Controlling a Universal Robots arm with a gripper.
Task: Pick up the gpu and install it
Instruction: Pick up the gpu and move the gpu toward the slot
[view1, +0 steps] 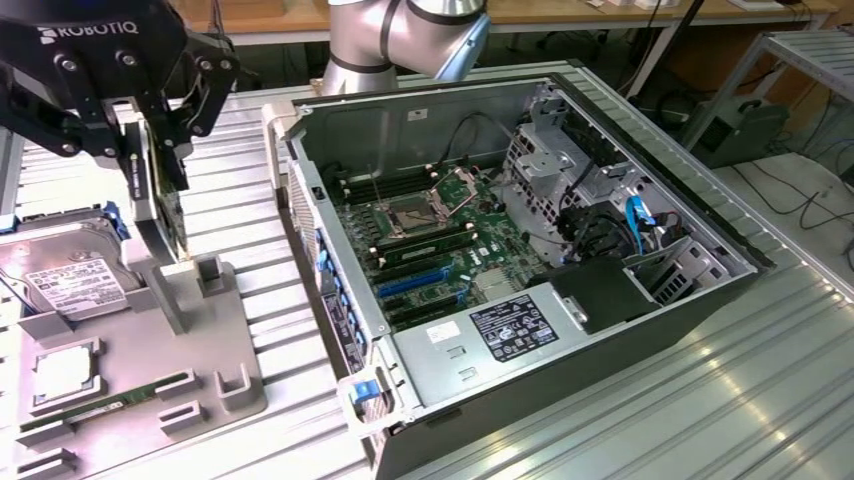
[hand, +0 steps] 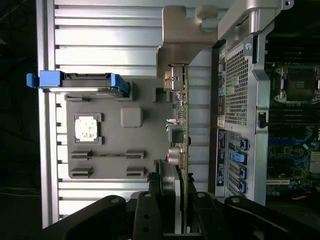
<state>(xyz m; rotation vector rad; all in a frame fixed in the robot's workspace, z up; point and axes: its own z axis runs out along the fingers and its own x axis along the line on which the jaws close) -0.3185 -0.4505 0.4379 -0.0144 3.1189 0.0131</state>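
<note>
The gpu (view1: 163, 205) hangs upright and edge-on at the exterior view's left, a thin green card with a dark shroud on one face. My gripper (view1: 154, 175) is shut on it from above, a black finger on each face. Its lower edge is over the upright slot of the grey holder tray (view1: 214, 350); I cannot tell whether they touch. In the wrist view the gpu (hand: 180, 125) runs edge-on out from my gripper (hand: 177, 187), its silver bracket at the far end, over the tray (hand: 145, 135).
The open computer case (view1: 601, 400) lies beside the tray on the exterior view's right, its motherboard (view1: 454, 240) and blue slots (view1: 407, 285) exposed. On the tray rest a hard drive (view1: 74, 280), a processor (view1: 60, 370) and a memory stick (view1: 107, 405). The ribbed metal table (view1: 747, 400) lies underneath.
</note>
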